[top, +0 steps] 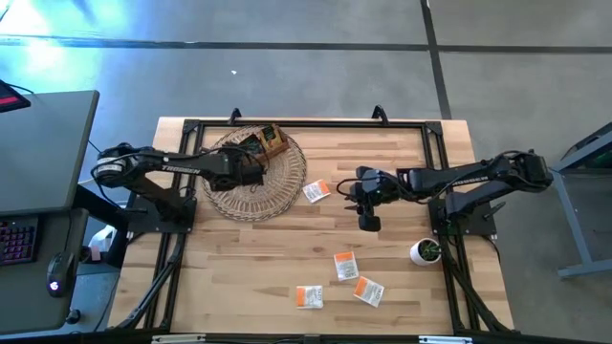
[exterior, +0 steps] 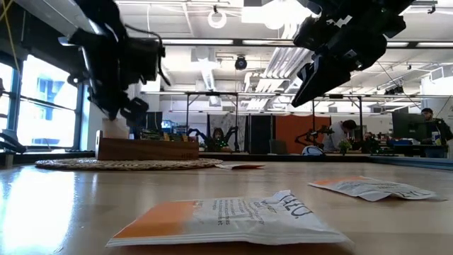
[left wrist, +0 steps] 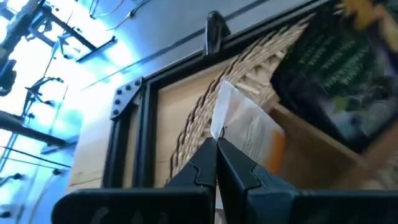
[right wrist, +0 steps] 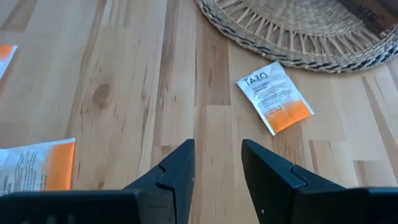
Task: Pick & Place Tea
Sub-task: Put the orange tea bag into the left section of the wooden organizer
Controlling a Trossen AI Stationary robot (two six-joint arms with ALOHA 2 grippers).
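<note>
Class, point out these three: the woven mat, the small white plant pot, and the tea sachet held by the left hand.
woven mat [top: 277, 186]: high view, bare front rim.
white plant pot [top: 422, 253]: high view, pot's rim.
tea sachet [left wrist: 249, 134]: left wrist view, white-orange face above the shut left hand [left wrist: 217, 146].

A round woven wicker mat [top: 251, 182] lies on the light wooden table [top: 287, 268], with a brown wooden box [top: 271, 143] on its far part. A small white pot with a plant [top: 426, 251] stands near the table's right edge.
</note>
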